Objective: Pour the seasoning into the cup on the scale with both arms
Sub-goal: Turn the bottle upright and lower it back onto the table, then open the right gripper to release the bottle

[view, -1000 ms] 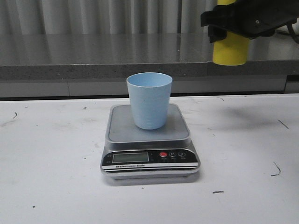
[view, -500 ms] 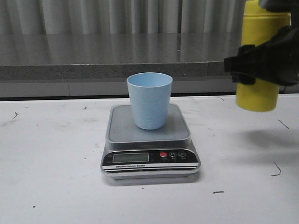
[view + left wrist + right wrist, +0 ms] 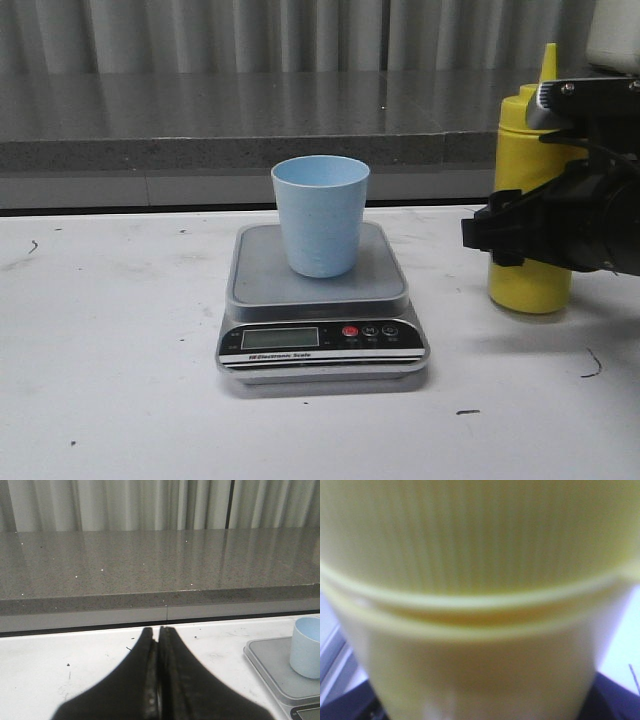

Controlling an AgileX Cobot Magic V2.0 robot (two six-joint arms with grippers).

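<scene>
A: What could be risked from here?

B: The seasoning bottle (image 3: 527,200) is seen upright on the table (image 3: 120,400), off to the right of the scale (image 3: 320,300) and apart from it. It looks to be set on the surface, though the contact under its base cannot be confirmed. If the grip is released while the bottle is tilted or not fully seated, a topple could be caused, since the bottle is tall and narrow. The cup (image 3: 320,215) is stood on the steel platform; a sideways sweep of the arm could knock it off or disturb the reading.

A: And how are the fingers placed?

B: The right gripper (image 3: 545,235) is wrapped around the bottle's middle, and in the right wrist view the frame is filled by the yellow body (image 3: 480,600), so a closed hold on it is judged. How tightly it is squeezed cannot be told. The left gripper (image 3: 159,680) is seen with its fingers pressed together, nothing between them, held over bare table well left of the scale (image 3: 272,667) and the cup (image 3: 306,647)
</scene>
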